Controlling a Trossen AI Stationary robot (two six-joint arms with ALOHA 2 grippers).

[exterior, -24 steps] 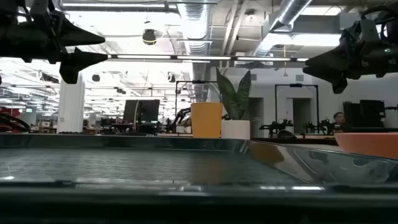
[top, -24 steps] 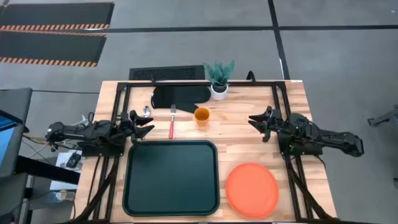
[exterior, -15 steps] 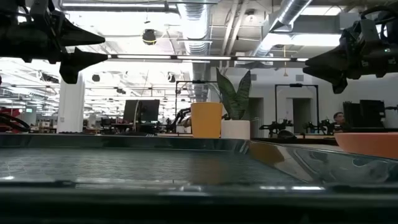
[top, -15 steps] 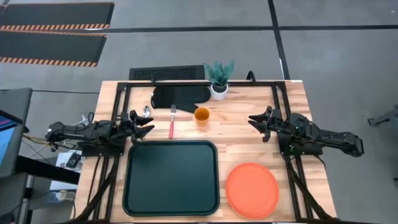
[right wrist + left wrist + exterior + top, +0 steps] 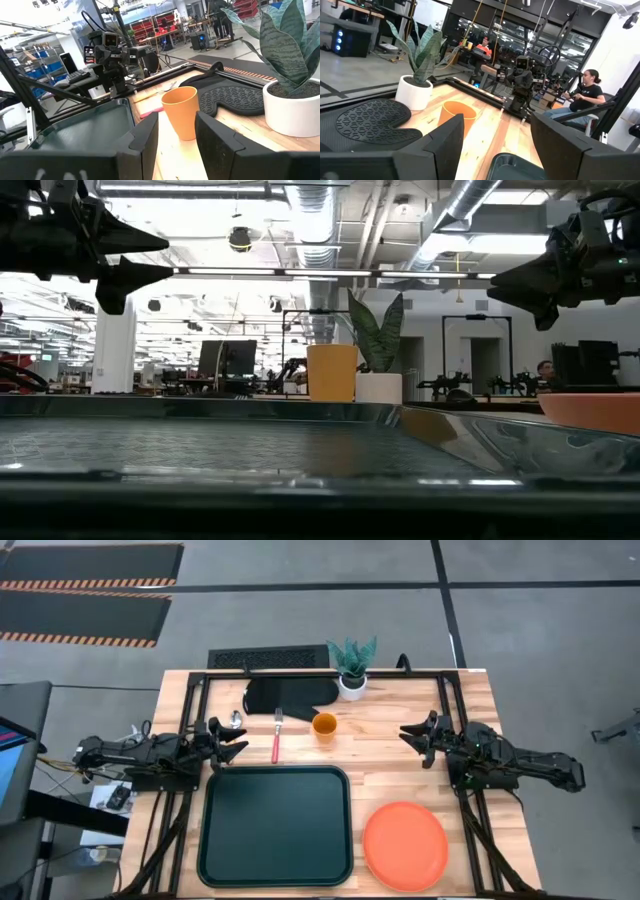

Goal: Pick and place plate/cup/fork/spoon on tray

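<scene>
The dark green tray [image 5: 275, 825] lies at the table's near middle. The orange plate [image 5: 404, 845] lies flat on the table to the tray's right. The orange-yellow cup [image 5: 324, 726] stands upright beyond the tray, also seen in the right wrist view [image 5: 181, 112]. The red-handled fork [image 5: 276, 738] lies left of the cup. The spoon [image 5: 237, 720] lies beside my left gripper; its silver bowl and yellow handle show. My left gripper [image 5: 238, 742] is open and empty above the table's left side. My right gripper [image 5: 408, 741] is open and empty above the right side.
A black oven mitt [image 5: 290, 693] lies at the far middle, and a white pot with a green plant [image 5: 352, 670] stands beside it. A black frame runs along the table's sides. A seated person [image 5: 580, 97] shows in the room beyond.
</scene>
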